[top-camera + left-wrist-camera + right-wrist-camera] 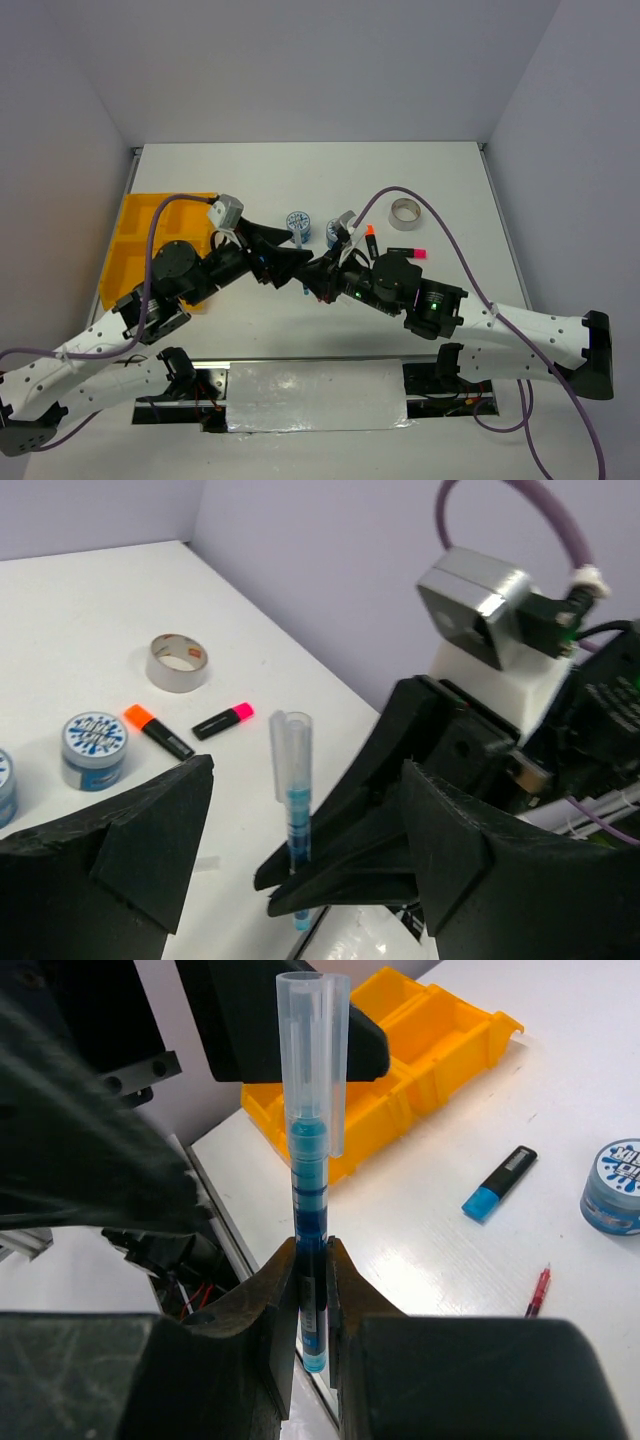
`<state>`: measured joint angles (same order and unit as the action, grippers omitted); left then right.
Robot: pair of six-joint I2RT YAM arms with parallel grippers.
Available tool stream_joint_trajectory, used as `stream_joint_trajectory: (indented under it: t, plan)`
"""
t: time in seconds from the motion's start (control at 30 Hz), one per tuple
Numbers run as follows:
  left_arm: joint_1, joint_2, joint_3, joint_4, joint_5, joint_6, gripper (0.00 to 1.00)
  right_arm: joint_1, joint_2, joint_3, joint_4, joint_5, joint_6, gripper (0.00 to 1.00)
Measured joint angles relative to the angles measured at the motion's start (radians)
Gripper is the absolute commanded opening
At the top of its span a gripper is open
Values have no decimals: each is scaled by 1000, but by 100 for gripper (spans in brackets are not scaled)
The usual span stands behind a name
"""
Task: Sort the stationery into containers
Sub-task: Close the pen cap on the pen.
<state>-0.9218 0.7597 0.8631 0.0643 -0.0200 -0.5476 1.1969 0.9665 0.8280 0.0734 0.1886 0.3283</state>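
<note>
My right gripper (312,1290) is shut on a thin blue pen (310,1160) with a clear cap and holds it upright above the table's near edge. My left gripper (300,870) is open, its jaws standing wide on either side of the pen (292,790) and the right fingers, not touching the pen. In the top view the two grippers meet near the middle (303,266). The yellow-orange tray (135,250) lies at the left. On the table lie a blue highlighter (498,1184), a red pen (538,1292), an orange highlighter (158,731), a pink highlighter (222,720), two patterned jars (297,220) (333,232) and the tape ring (178,662).
The tray's compartments (440,1040) look empty in the right wrist view. The table's near edge, with wiring below it (190,1290), lies just under the held pen. Grey walls close in the table at the back and sides.
</note>
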Motion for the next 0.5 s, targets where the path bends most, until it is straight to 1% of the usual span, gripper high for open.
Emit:
stream_joint_trajectory:
  t: [0.23,0.5]
  plan:
    - [0,22,11,-46,-58,3,80,0,0,0,-3,7,0,0]
    - [0,24,69,-77,-106,30,75,0,6,0,-7,6,0,0]
